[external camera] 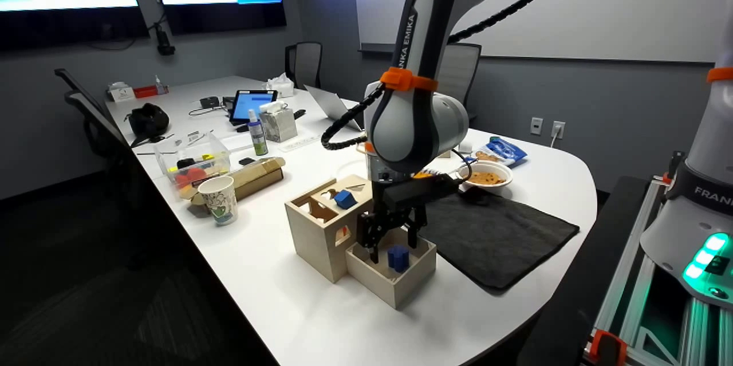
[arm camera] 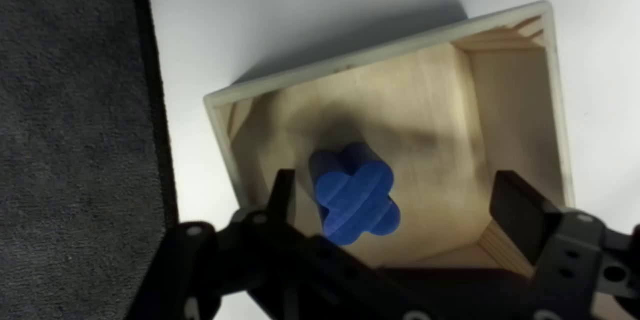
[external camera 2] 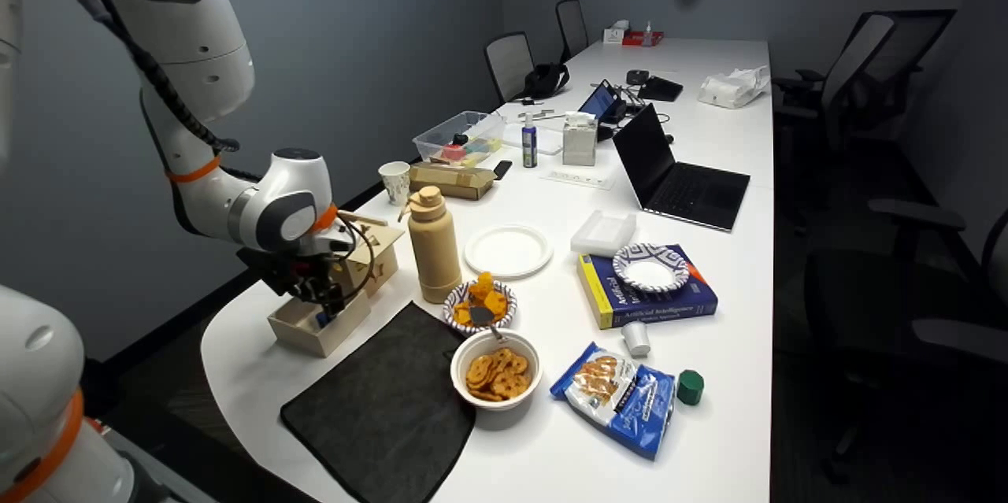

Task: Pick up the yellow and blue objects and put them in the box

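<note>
Gripper: black, two-fingered, pointing down over a shallow wooden tray; jaws spread wide, nothing held.
Blue clover-shaped block: standing upright on the tray floor. In the wrist view it lies in the space between the two fingers, nearer the one at picture left, with a strip of bare wood showing between; the finger at picture right is well apart from it.
Tray: open-topped, its walls around the block, the gripper above.
Wooden box: pale, taller than the tray and just beside it, shape cut-outs in its faces.
Angular blue block: on the top face of the box, to one side of the gripper and apart from its fingers; whether it sits partly in a hole cannot be told.
Dark cloth: flat on the white table, near the tray.
Tan bottle: upright, near the box.
</note>
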`<state>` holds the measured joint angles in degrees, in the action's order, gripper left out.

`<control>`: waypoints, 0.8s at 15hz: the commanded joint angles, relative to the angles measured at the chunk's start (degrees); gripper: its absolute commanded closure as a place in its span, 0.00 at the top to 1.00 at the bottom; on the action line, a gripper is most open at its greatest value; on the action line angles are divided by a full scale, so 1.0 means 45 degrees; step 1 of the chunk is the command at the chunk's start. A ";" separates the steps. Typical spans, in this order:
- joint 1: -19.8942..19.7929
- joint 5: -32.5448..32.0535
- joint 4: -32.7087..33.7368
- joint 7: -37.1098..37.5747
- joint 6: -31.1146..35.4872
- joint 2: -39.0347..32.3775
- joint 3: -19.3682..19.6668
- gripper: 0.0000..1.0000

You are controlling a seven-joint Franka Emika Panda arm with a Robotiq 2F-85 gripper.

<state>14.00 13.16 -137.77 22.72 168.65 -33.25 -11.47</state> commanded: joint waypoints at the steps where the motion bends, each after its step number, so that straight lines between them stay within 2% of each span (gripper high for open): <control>1: 0.0024 0.0311 0.0475 -0.0204 0.0220 -0.0514 -0.0042 1.00; 2: 0.0064 0.0299 0.0559 -0.0176 0.0213 -0.0595 -0.0002 1.00; 3: 0.0109 0.0286 0.0633 -0.0150 0.0213 -0.0645 0.0033 0.92; 4: 0.0160 0.0278 0.0648 -0.0100 0.0196 -0.0660 0.0091 0.75; 7: 0.0212 0.0261 0.0735 -0.0069 0.0171 -0.0782 0.0162 0.49; 11: 0.0309 0.0232 0.0795 -0.0004 0.0173 -0.0826 0.0298 0.19; 12: 0.0311 0.0243 0.0794 0.0002 0.0174 -0.0799 0.0290 0.16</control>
<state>14.27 13.16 -135.16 22.82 168.68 -35.84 -10.84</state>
